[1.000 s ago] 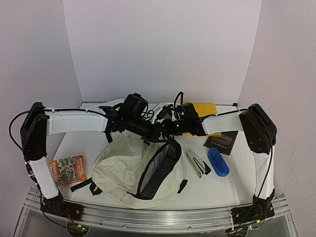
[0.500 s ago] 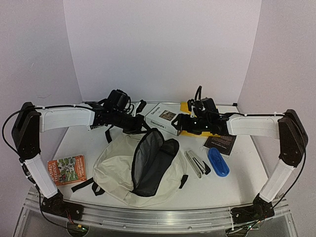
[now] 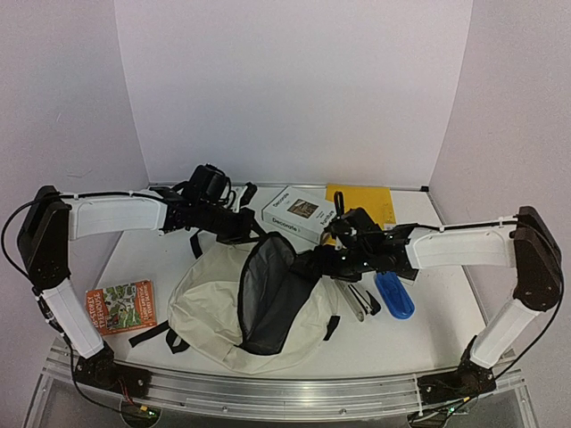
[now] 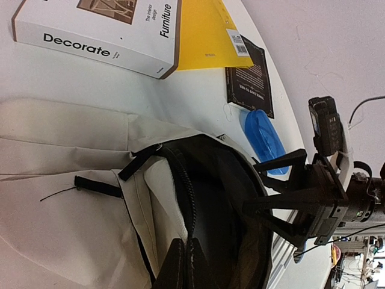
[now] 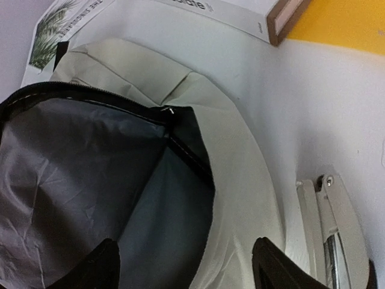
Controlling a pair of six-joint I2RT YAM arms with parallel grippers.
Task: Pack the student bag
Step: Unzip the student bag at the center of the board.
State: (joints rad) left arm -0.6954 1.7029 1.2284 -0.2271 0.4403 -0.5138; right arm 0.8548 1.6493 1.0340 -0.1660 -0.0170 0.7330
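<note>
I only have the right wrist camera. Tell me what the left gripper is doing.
Observer: The left gripper is shut on the student bag's black zipper rim, holding the mouth up.
Operator: Name what lies right of the silver tool.
Observer: A blue case lies flat there.
Operator: Report anything past it.
Observer: A black booklet lies between the blue case and the yellow folder.

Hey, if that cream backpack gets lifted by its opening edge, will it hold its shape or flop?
Probably floppy: the student bag lies creased and slumped, its grey lining wrinkled. Its opening likely stands only because the left pincer pinches the zipper edge. No contents show inside, so probably light.
</note>
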